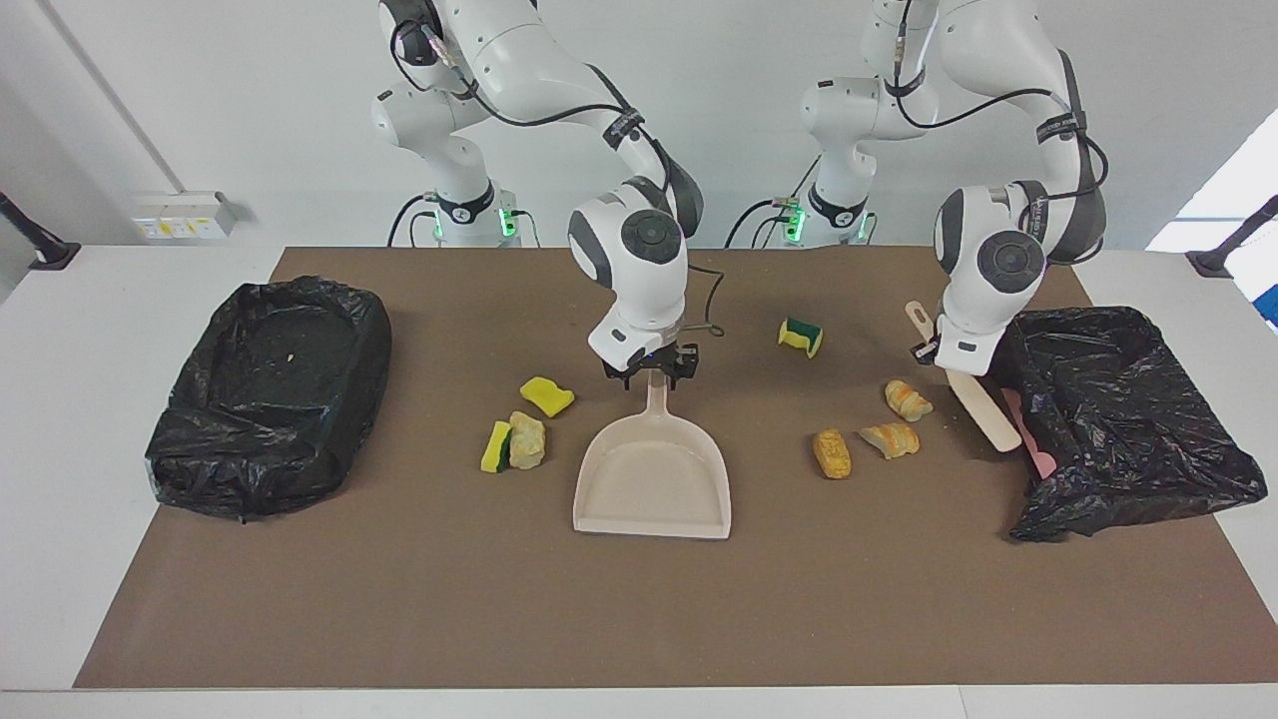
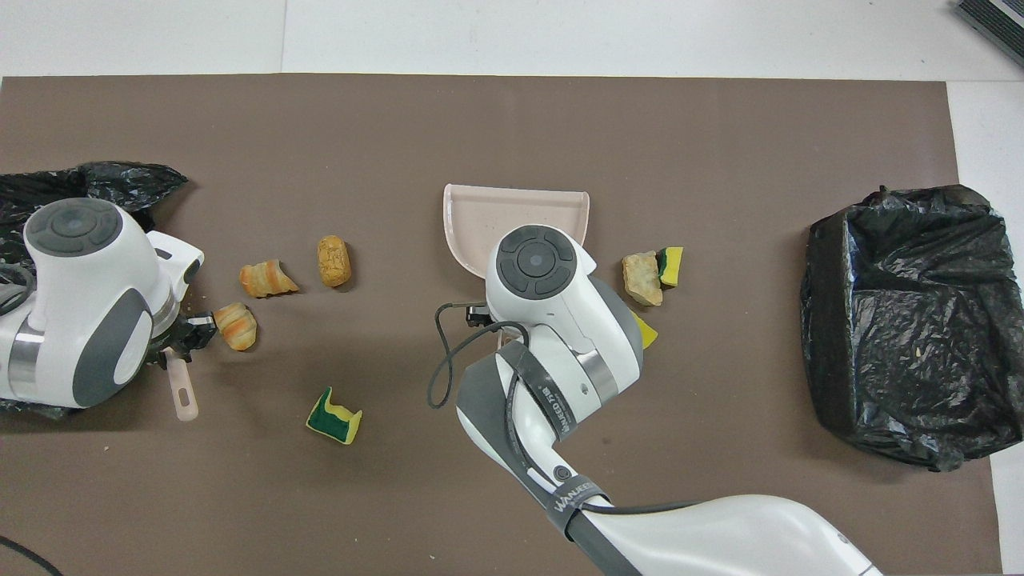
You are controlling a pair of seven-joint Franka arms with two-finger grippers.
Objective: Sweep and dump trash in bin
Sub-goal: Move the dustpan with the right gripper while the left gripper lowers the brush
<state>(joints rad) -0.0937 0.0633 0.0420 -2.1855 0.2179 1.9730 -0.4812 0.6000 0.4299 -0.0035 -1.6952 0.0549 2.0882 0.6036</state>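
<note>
My right gripper (image 1: pixel 651 374) closing on the dustpan (image 1: pixel 654 474) handle, three trash pieces (image 1: pixel 526 439) beside it, my left gripper (image 1: pixel 936 350) holding the brush (image 1: pixel 983 409) handle, pastries (image 1: pixel 904 399) alongside

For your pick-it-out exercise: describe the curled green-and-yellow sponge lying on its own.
Start at the beige dustpan mid-table. Toward the left arm's end and nearer the robots lies the sponge, alone. Unlike the three bread chunks farther out, it is curled, green inside a yellow rim.

You saw a beige dustpan (image 1: pixel 651 477) on the brown mat (image 1: pixel 639 619). Both bin bags (image 1: pixel 270 394) were glossy black. The sponges (image 1: pixel 546 395) were yellow, two with a green side (image 1: pixel 801 336); the pastry chunks (image 1: pixel 832 452) were golden-brown with paler streaks.
</note>
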